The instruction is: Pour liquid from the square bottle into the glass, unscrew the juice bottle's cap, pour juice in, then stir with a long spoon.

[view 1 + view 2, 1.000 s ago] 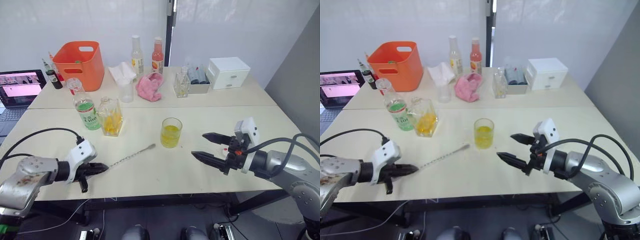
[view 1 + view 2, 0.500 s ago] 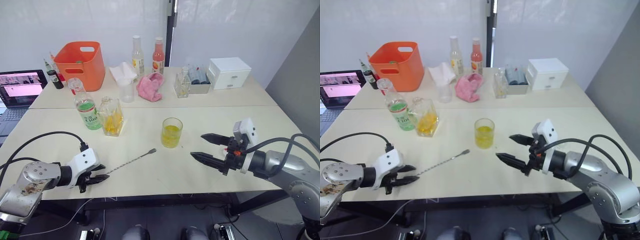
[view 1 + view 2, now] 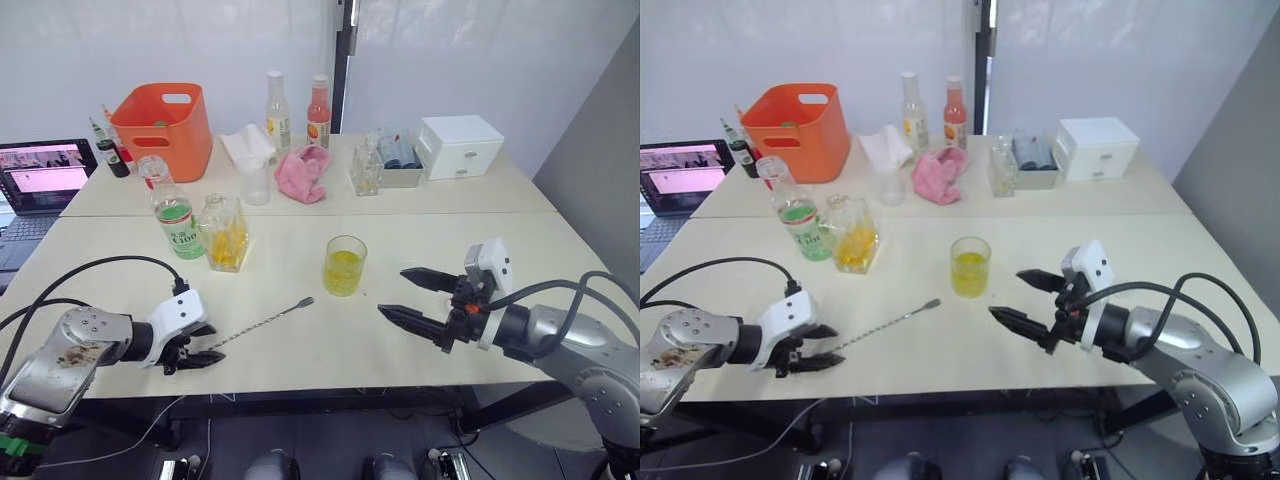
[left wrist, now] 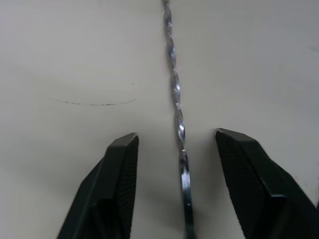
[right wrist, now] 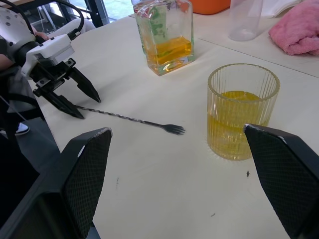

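Pale and matte, your tabletop (image 3: 300,350) stretches back to a white wall. Nearest you, your left gripper (image 3: 200,345) sits low over the front edge with its fingers spread apart, and the long spoon (image 3: 262,321) lies flat between them; in the left wrist view its twisted stem runs up the gap, touching neither finger (image 4: 117,186). From that gripper the spoon angles away toward the glass (image 3: 345,265), and its far tip stops just short of it. Your right gripper (image 3: 418,297) hovers on the other side of the glass, also released, fingers wide and holding nothing; the glass stands just beyond its tips with yellow liquid in its lower half.

Farther out from your left gripper stands the square bottle (image 3: 222,233), upright, with orange-yellow liquid low in its body. Just beside it, on the side away from the glass, stands the juice bottle (image 3: 173,215) with a green label; you cannot tell from here whether its cap is on. Beyond these sit an orange bin (image 3: 162,128), a pink cloth (image 3: 303,171), two tall slim bottles (image 3: 296,107) and a white box (image 3: 458,144).
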### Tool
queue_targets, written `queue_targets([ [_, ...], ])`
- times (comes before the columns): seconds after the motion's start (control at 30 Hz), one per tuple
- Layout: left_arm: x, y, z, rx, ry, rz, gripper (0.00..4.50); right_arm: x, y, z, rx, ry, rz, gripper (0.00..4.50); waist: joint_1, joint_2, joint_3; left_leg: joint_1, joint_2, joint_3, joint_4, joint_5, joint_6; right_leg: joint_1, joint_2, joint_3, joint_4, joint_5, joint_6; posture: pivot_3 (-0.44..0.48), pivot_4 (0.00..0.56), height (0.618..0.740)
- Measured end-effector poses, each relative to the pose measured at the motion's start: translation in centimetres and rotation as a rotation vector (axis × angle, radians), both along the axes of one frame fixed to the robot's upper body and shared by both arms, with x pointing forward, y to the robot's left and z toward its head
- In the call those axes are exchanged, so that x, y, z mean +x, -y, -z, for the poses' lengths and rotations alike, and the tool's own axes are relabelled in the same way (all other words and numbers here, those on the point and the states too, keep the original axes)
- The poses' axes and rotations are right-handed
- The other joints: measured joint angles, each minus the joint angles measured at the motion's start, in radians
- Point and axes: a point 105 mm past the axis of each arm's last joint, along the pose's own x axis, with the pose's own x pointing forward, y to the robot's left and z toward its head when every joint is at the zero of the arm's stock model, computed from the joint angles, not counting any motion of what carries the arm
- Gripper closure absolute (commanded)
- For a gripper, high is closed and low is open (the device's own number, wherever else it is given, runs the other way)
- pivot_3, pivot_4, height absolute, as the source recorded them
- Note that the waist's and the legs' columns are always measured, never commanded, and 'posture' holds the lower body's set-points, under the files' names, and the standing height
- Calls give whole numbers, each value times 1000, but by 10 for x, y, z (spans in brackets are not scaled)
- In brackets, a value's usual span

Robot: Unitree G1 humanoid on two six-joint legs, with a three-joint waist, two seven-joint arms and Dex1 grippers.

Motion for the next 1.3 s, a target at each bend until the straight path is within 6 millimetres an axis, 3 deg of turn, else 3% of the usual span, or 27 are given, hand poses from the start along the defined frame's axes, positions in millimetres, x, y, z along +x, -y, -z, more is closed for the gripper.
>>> queue_targets([
  [0.13, 4, 0, -1, -11, 13, -3, 4371, 0, 1, -1, 4, 2, 9, 0, 0, 0, 0, 0, 0, 0, 0, 0, 0, 0, 0, 0, 0, 0, 0, 0, 150, 740],
  [0.17, 5, 1, -1, -15, 18, -2, 4460, 0, 2, -1, 5, 3, 13, 0, 0, 0, 0, 0, 0, 0, 0, 0, 0, 0, 0, 0, 0, 0, 0, 0, 150, 740],
  [0.37, 6, 4, 0, -60, 15, 24, 4460, 1, 3, -1, 6, 3, 22, 0, 3, 0, 0, 0, 0, 0, 0, 0, 0, 0, 0, 0, 0, 0, 0, 0, 150, 740],
  [0.53, -6, 8, -1, -140, -73, 107, 4460, 0, 3, -1, 9, -2, 20, 0, -3, 0, 0, -1, 0, 0, 0, 0, 0, -1, 1, 0, 0, 0, 0, 0, 150, 740],
  [0.73, -15, -3, -28, -196, -101, 174, 4460, 0, 3, 0, 10, -4, 17, 0, -10, 0, 0, -1, 1, 0, 0, 0, 0, -1, 1, 0, -1, 0, 0, 0, 150, 740],
  [1.07, -15, 61, -73, -624, -89, 250, 4460, -2, -7, 4, 150, -100, 40, 0, -10, 0, 0, -1, 1, 0, 0, 1, -1, 0, 2, 0, 0, 0, 1, 0, 150, 740],
  [1.3, -18, 98, -94, -830, -96, 253, 4460, 2, -41, -25, 406, -122, -17, 0, -15, 0, 0, -1, 1, -1, 0, 2, -3, 0, 5, 2, 1, 0, 1, 0, 150, 740],
])
